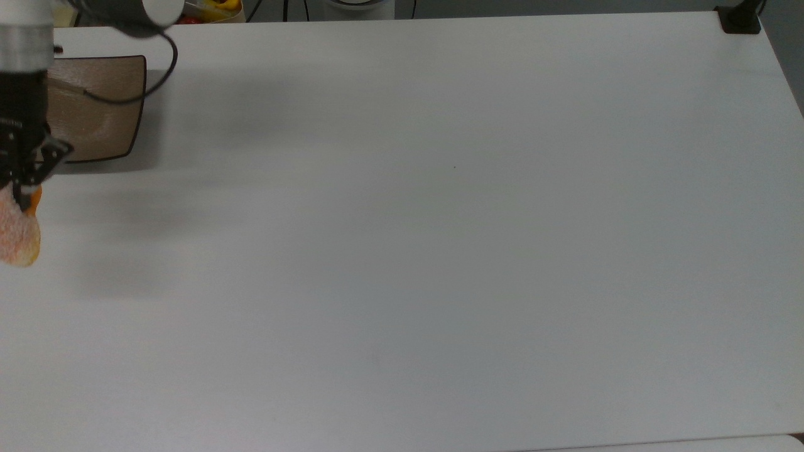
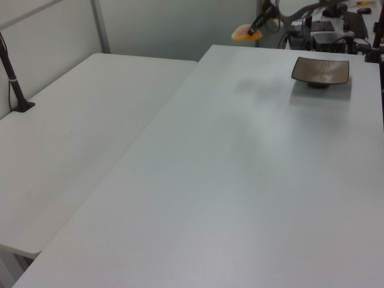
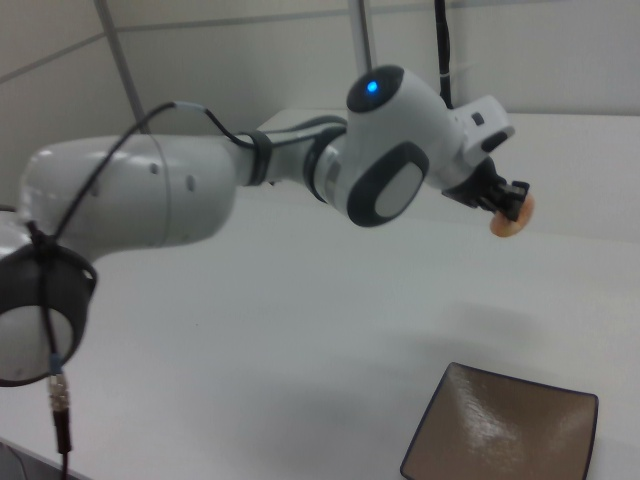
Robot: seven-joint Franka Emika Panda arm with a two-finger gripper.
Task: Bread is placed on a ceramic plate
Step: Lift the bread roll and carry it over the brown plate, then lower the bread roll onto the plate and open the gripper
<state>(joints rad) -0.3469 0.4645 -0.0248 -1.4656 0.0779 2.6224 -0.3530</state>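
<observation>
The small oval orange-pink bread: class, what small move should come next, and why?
Probably carry it sideways over the square brown ceramic plate. The gripper holds the small oval orange-pink bread raised above the white table, well apart from the empty plate.

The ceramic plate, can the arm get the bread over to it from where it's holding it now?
Probably yes: the gripper holds the bread lifted above the table, and the ceramic plate lies bare nearby.

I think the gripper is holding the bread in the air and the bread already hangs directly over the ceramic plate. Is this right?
Not quite. The gripper does hold the bread in the air, but the bread is not over the ceramic plate yet. In the left view the bread hangs well off the left view's left of the plate.
</observation>
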